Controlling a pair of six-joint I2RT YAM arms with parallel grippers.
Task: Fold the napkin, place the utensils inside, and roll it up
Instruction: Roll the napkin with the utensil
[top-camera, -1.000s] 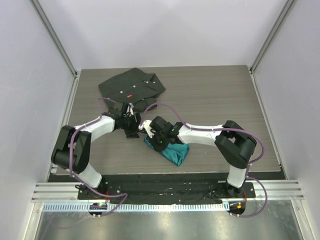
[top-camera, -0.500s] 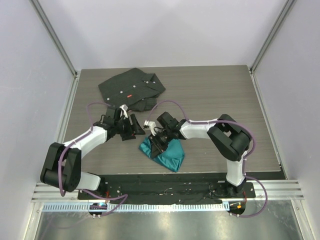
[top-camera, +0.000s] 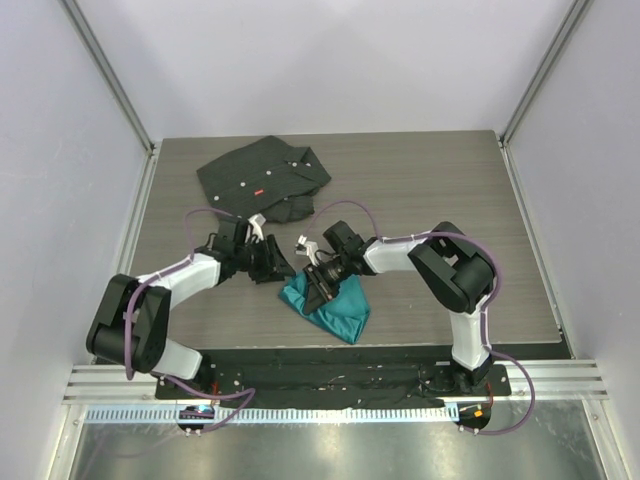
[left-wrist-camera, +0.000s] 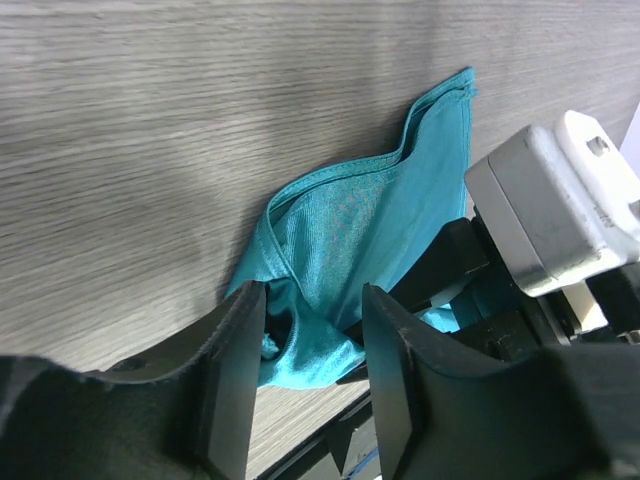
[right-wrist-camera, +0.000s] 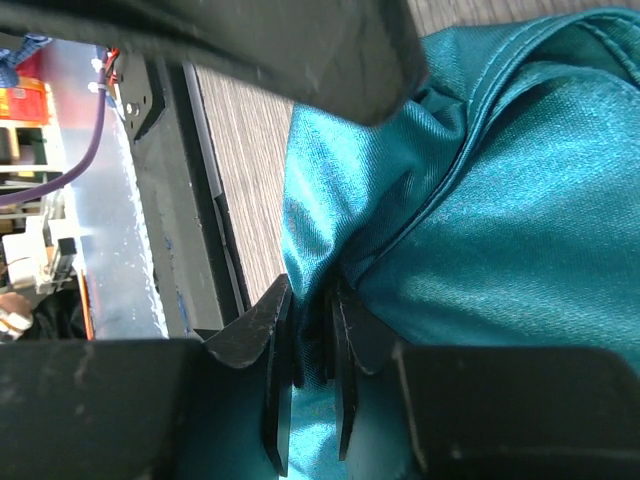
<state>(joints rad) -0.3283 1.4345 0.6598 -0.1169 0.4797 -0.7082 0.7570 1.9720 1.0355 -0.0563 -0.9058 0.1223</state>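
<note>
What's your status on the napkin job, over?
Right gripper shut on a napkin fold. Left gripper open, straddling its bunched edge. Napkin crumpled, not rolled; fork not in sight. Black shirt lies apart, farther back.

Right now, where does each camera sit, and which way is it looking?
Top external: above and behind the bases, looking down at the table; both arms show, left pincer and right pincer at the napkin.
Left wrist: looks along its own open fingers, which straddle a napkin fold; the right pincer shows too.
Right wrist: close on the napkin fold that its own fingers pinch.
Shared: all three see the napkin.
</note>
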